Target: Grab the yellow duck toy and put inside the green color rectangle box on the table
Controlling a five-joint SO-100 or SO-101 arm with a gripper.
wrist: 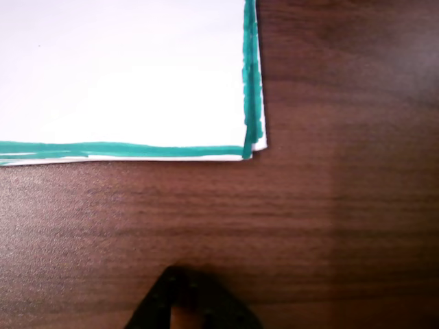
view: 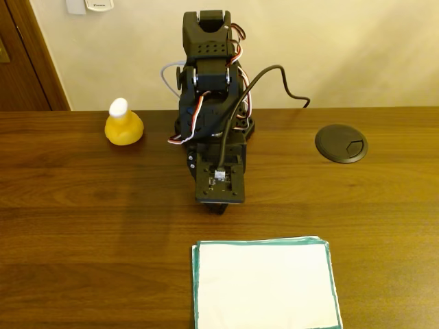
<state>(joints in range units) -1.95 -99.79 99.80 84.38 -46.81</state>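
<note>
The yellow duck toy stands upright on the table at the far left of the fixed view, near the table's back edge and well apart from the arm. Its white-capped head sits above a rounded, glossy yellow body.

The green color rectangle box lies flat at the near edge of the table, in front of the arm; nothing rests on it. The wrist view shows one corner of it, with bare wood between that corner and the gripper.

The gripper hangs close above the table, between the arm's base and the box. Its tip appears as a dark point in the wrist view. The jaws appear drawn together and hold nothing.

Handling, as judged:
- The duck is probably light, hollow and slightly compliant.
- Its glossy skin is likely slippery, and the curved sides may squeeze out of a hard pinch.
- Grip across the widest part of the body, low down, rather than on the narrow head.
- Open the jaws wide before descending.

A round dark grommet sits at the right.
</note>
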